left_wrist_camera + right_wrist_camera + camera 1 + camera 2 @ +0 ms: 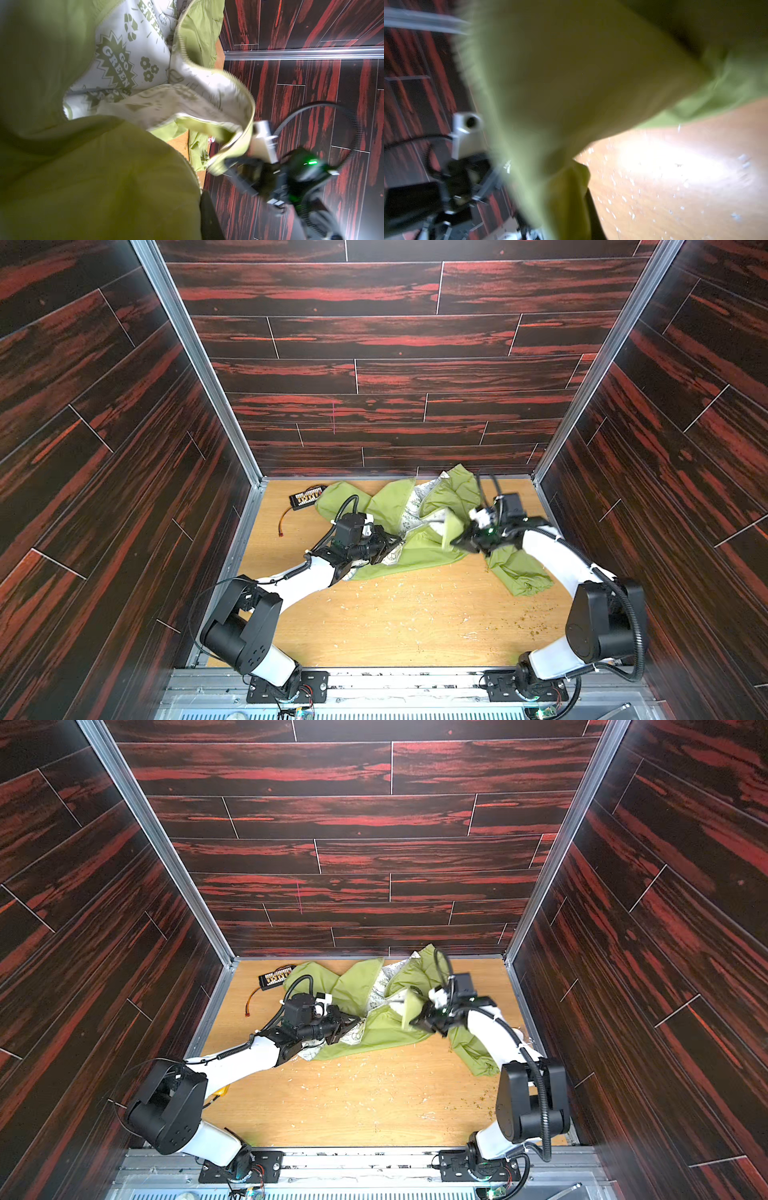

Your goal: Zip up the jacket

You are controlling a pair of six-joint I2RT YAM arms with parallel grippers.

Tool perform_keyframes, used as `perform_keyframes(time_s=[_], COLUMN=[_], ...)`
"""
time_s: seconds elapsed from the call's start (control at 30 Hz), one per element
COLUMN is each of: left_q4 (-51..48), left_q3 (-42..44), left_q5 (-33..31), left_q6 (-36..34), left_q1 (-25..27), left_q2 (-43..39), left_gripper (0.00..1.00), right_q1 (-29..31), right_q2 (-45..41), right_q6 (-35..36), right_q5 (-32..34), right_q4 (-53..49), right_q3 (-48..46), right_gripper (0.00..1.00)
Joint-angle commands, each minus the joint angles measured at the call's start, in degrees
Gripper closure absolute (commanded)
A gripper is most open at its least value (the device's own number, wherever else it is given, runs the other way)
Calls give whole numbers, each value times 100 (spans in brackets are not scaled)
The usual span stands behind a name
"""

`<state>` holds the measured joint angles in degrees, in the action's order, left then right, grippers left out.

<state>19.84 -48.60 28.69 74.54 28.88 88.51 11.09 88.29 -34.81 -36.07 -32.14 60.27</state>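
At the upper left of the bench (395,630) a black board (306,497) with a cable is lying just beside one sleeve of the jacket (419,560). The jacket is sprawling across the far middle of the bench with its front open. Pale printed lining (133,52) is showing between the two green panels.

Left of centre, the left tool (387,546) is reaching in low from the lower left. It is clenching the jacket's left-hand panel near the hem. In the left wrist view, green cloth is filling most of the frame, right up against the tool.

Right of centre, the right tool (457,540) is pinching the other front edge and holding it up off the bench as a raised fold. The zipper teeth (251,108) are curving down toward its tip.

Farther right, the second sleeve is trailing toward the lower right, passing under that arm. Pale flecks (390,597) are lying scattered on the bare wood nearer the camera.
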Motion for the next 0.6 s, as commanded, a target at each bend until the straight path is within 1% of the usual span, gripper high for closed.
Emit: perform_keyframes(time_s=[0.0, 0.1, 0.23, 0.4, 0.57], left_q4=[-98, -66, 175, 86, 131], left_q3=[-116, -202, -281, -399, -414], left_q5=[-25, 71, 159, 129, 84], left_q6=[-134, -120, -10, -80, -89], left_q1=[3, 90, 285, 470, 562], left_q2=[94, 204, 238, 305, 453], left_gripper=[100, 100, 100, 100, 100], right_q1=[7, 47, 85, 258, 479], right_q2=[-578, -791, -938, -915, -873], right_q6=[-232, -593, -1272, -2054, -2496], right_q5=[-671, -917, -1277, -1596, -1777], right_q4=[434, 876, 1772, 2796, 3315], right_q3=[-604, -1101, -1588, -1806, -1819], right_gripper=[100, 100, 100, 98, 97])
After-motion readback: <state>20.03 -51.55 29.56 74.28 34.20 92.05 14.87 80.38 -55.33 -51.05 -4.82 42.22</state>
